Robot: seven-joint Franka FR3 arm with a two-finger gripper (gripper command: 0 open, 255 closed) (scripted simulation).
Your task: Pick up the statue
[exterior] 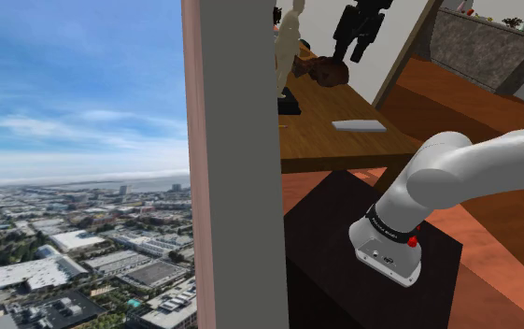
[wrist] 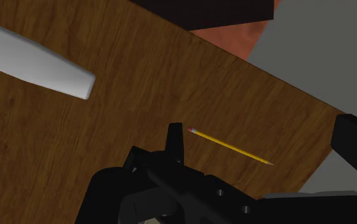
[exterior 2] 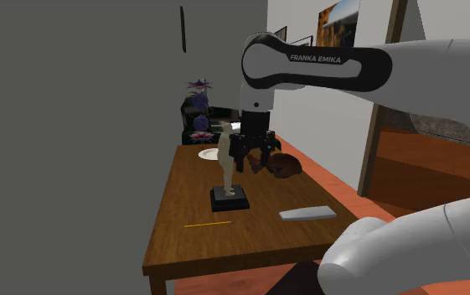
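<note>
The statue (exterior 2: pixel 225 155) is pale beige, its base (exterior 2: pixel 229 199) black. The worktop (exterior 2: pixel 183 209) is warm brown with wood grain. The pencil (wrist: pixel 231 146) is yellow with a pink end, the flat slab (exterior 2: pixel 307 214) light grey. The claw (exterior 2: pixel 251 168) is all black, the arm (exterior 2: pixel 325 67) white.

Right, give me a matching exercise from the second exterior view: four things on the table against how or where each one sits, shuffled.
Things:
1. statue
2. pencil
3. plate
4. flat grey slab

Places and states:
A. thin and yellow, lying by the near edge of the table
B. at the far end, behind the statue
C. upright on a black base
D. lying flat, to the second exterior view's right of the pencil

Pairs: 1-C, 2-A, 3-B, 4-D.
</note>
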